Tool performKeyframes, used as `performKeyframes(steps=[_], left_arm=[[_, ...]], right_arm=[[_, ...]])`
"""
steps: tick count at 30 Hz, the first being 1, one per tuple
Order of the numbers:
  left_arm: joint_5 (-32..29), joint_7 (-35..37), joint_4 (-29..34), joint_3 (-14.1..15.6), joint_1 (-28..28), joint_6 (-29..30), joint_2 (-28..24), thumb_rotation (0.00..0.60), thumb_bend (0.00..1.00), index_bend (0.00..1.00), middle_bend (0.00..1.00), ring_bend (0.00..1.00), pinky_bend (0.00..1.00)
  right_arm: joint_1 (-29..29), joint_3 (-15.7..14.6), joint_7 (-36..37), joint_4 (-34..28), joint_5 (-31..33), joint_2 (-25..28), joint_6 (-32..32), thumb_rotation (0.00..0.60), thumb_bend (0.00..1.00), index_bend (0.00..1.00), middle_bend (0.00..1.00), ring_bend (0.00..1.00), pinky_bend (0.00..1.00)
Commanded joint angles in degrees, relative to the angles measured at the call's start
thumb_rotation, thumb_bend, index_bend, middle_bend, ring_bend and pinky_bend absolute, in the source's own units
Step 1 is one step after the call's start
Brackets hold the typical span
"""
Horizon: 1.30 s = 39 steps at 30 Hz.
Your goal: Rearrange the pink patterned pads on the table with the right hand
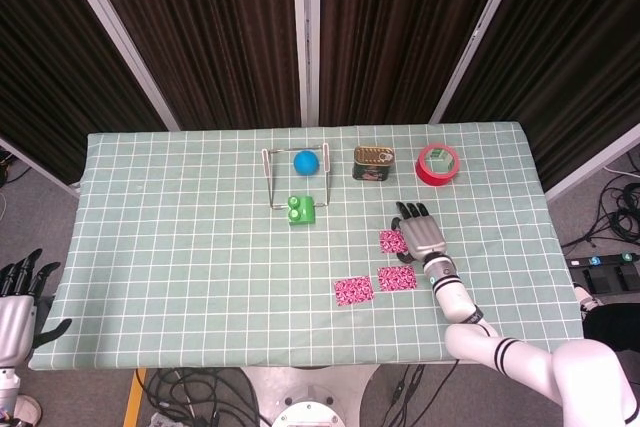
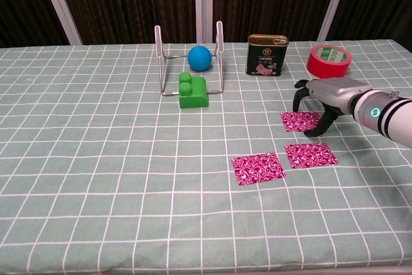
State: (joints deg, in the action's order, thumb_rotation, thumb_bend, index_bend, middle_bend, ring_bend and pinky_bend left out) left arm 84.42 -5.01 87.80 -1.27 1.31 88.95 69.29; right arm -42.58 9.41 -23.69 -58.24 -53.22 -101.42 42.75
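Three pink patterned pads lie flat at the table's right-centre: a far pad (image 2: 299, 121) (image 1: 390, 241), a near-right pad (image 2: 310, 155) (image 1: 397, 278) and a near-left pad (image 2: 257, 168) (image 1: 353, 291). My right hand (image 2: 326, 95) (image 1: 421, 231) arches over the far pad's right edge with its fingers apart and their tips pointing down. The thumb tip reaches the cloth beside that pad. It holds nothing. My left hand (image 1: 16, 299) hangs off the table's near-left corner, fingers spread and empty.
A green block (image 2: 192, 93) sits in front of a wire rack (image 2: 188, 62) with a blue ball (image 2: 199, 58) behind it. A tin can (image 2: 267, 55) and a red tape roll (image 2: 329, 60) stand at the back right, just beyond my right hand.
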Motion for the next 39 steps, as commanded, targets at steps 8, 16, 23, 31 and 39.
performKeyframes(steps=[8,16,23,31,39], left_arm=[[0.0,-0.4,0.5,-0.2,-0.1,-0.1,-0.1,0.600,0.04,0.25,0.15,0.12,0.13],[0.0,-0.6,0.9,-0.3,-0.2,-0.1,-0.2,0.600,0.04,0.25,0.15,0.12,0.13],[0.3,-0.5,1.0,-0.3,-0.2,0.3,-0.2,0.600,0.04,0.25,0.15,0.12,0.13],[0.4,0.4,0.4,0.1,0.5,0.9,-0.2,0.600,0.04,0.25,0.15,0.12,0.13],[0.8,0.8,-0.2,0.2,0.5,0.9,0.2,0.600,0.04,0.25,0.15,0.12,0.13]], right_arm=[[0.3,0.1,0.6,-2.1,-1.1,1.3,1.4,0.593,0.18,0.40,0.03,0.00,0.00],[1.1,0.2,0.3,-10.2,-3.8,5.9,4.9,0.591,0.18,0.39,0.03,0.00,0.00],[1.5,-1.0,-1.6,-20.5,-4.3,8.9,6.4,0.595,0.18,0.39,0.04,0.00,0.00],[1.0,-3.2,-5.8,-27.7,-2.7,7.8,7.6,0.595,0.18,0.39,0.04,0.00,0.00],[1.1,-5.0,-9.7,-28.6,0.3,4.4,9.9,0.587,0.18,0.38,0.04,0.00,0.00]])
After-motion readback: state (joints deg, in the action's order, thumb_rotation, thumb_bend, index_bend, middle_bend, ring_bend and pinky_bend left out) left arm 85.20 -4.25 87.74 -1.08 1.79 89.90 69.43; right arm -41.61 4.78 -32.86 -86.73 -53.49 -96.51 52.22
